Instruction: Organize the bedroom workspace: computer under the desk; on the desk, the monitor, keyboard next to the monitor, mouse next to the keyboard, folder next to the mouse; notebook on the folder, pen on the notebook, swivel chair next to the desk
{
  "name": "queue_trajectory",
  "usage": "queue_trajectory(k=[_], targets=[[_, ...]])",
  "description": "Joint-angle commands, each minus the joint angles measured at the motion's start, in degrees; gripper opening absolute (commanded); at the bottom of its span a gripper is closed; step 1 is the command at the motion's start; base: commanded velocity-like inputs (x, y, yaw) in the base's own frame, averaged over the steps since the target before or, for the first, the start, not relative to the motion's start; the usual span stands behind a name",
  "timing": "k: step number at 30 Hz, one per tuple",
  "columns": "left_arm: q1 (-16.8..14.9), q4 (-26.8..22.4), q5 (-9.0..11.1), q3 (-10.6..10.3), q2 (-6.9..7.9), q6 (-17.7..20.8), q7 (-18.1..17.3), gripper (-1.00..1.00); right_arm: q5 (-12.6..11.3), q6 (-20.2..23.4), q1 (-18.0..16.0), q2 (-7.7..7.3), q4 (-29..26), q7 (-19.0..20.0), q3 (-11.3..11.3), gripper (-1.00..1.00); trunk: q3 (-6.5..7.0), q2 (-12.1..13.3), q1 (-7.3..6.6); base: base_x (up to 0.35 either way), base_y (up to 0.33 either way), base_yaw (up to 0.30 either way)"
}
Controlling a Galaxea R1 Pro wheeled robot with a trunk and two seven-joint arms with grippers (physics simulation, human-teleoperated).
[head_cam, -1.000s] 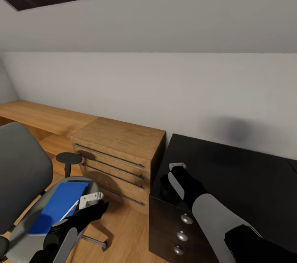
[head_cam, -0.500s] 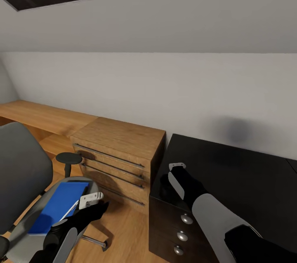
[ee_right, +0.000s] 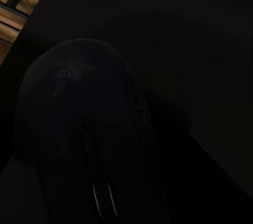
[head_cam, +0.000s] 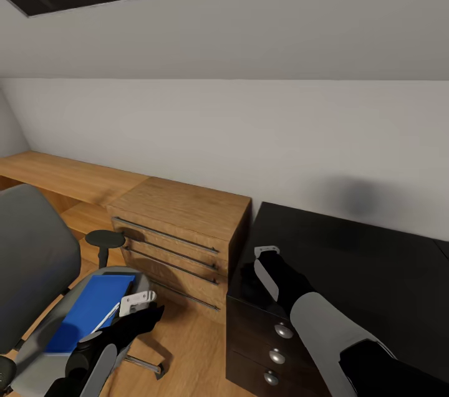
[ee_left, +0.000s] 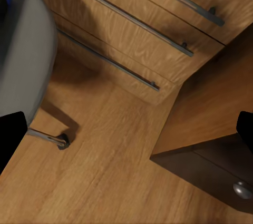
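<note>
Nothing has moved since a moment ago; only my view shifted slightly. My right end effector (head_cam: 267,252) hovers over the near-left corner of the black surface (head_cam: 362,266), its wrist camera close above the dark rounded mouse (ee_right: 89,145); I cannot tell its state. My left end effector (head_cam: 138,302) hangs open beside the swivel chair (head_cam: 37,272), where the blue folder (head_cam: 87,313) lies on the seat. An oak cabinet (head_cam: 181,229) stands against the grey wall.

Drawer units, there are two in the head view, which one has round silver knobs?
The glossy black desk unit under the right arm; the oak cabinet beside it has long bar handles instead.
</note>
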Motion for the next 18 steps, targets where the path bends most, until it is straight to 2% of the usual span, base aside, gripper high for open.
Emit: queue_trajectory(k=[1,6,18], targets=[[-0.04,-0.06,0.6,-0.12,0.06,0.15,0.54,1.0,-0.72,0.11,-0.05,0.0,-0.04,-0.62,0.2,-1.0,-0.06,-0.04,0.0,0.0,0.165,0.0],[-0.04,-0.05,0.6,-0.12,0.06,0.14,0.54,1.0,-0.72,0.11,-0.05,0.0,-0.04,-0.62,0.19,-1.0,-0.06,-0.04,0.0,0.0,0.178,0.0],[-0.04,-0.05,0.6,-0.12,0.06,0.22,0.54,1.0,-0.59,0.11,-0.05,0.0,-0.04,-0.86,0.19,-1.0,-0.06,-0.04,0.0,0.0,0.016,0.0]])
